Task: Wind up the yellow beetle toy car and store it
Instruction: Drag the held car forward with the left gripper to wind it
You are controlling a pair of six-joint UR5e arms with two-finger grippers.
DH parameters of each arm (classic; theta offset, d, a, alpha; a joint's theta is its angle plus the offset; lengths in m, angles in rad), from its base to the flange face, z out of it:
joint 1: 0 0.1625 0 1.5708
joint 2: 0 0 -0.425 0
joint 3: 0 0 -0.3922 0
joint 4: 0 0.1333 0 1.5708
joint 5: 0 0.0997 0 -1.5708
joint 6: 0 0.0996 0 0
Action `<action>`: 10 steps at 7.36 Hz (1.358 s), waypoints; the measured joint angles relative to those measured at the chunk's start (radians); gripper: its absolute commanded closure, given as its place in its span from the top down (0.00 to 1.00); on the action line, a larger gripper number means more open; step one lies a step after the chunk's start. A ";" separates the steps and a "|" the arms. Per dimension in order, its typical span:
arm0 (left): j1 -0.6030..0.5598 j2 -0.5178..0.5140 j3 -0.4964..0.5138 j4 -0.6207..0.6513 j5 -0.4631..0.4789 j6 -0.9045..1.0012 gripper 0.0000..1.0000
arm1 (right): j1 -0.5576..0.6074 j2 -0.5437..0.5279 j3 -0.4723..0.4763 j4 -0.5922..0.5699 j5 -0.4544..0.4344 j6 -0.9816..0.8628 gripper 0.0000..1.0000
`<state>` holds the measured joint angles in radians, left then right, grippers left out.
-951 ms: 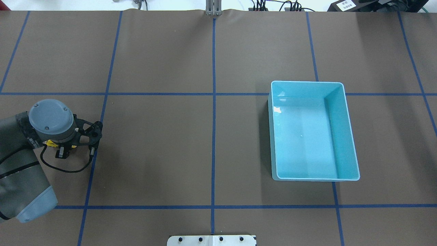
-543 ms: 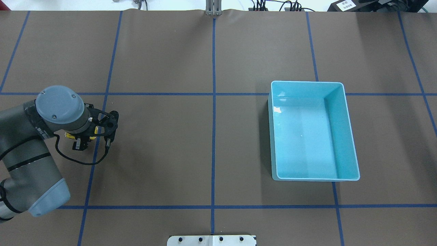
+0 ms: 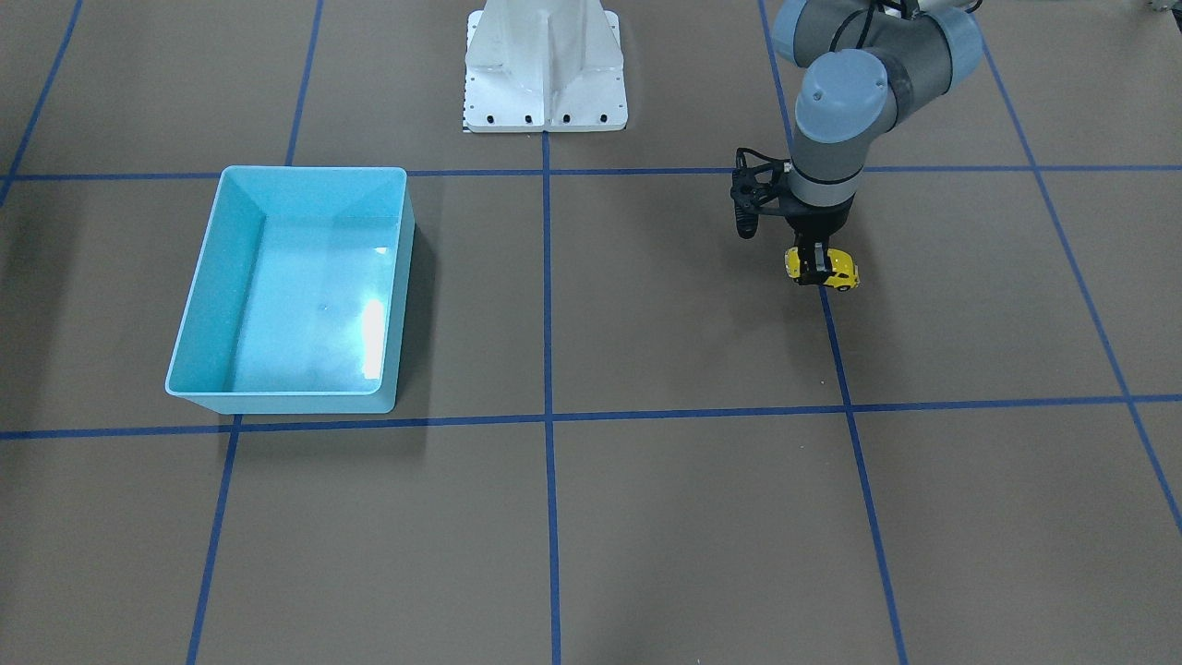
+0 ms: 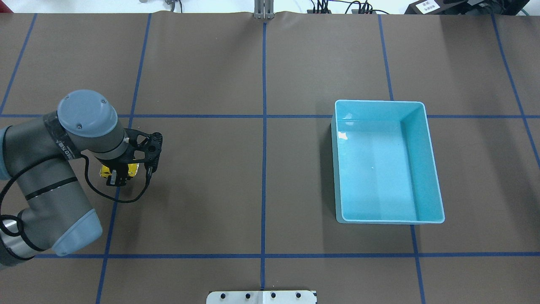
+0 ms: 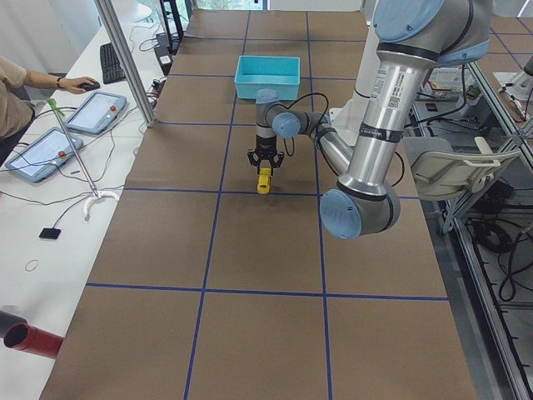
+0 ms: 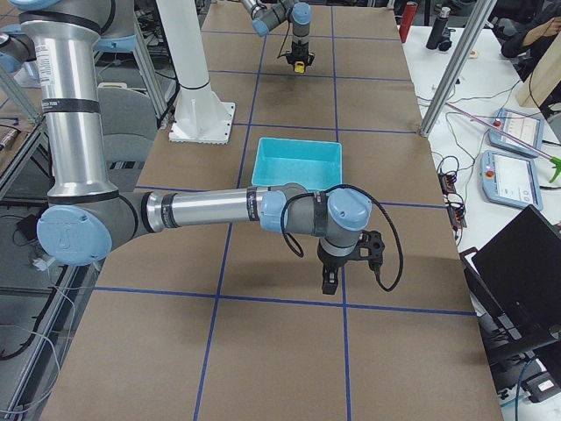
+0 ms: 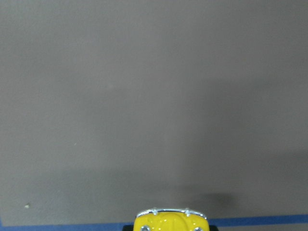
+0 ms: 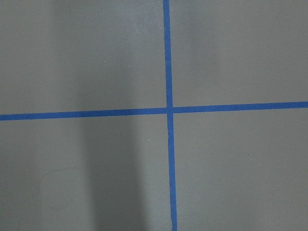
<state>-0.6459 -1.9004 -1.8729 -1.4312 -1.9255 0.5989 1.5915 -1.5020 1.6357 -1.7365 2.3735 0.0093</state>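
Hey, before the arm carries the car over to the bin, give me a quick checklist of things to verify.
1. Car held by left gripper: ok, shut on it.
2. Car wound up: cannot tell.
3. Car lifted off the table: ok.
4. Bin empty: ok.
5. Nothing between car and bin: ok.
6. Bin apart from right gripper: ok; whether that gripper is open or shut, cannot tell.
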 measured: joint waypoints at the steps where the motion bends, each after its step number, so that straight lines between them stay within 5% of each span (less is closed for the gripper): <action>1: -0.018 -0.022 0.036 -0.008 -0.053 0.001 0.00 | 0.000 0.000 0.000 0.000 0.000 0.000 1.00; 10: -0.034 -0.080 0.152 -0.169 -0.066 0.004 0.00 | -0.001 -0.001 -0.005 0.000 -0.002 -0.003 1.00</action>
<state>-0.6799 -1.9805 -1.7208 -1.6003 -1.9920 0.6028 1.5907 -1.5028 1.6303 -1.7365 2.3716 0.0062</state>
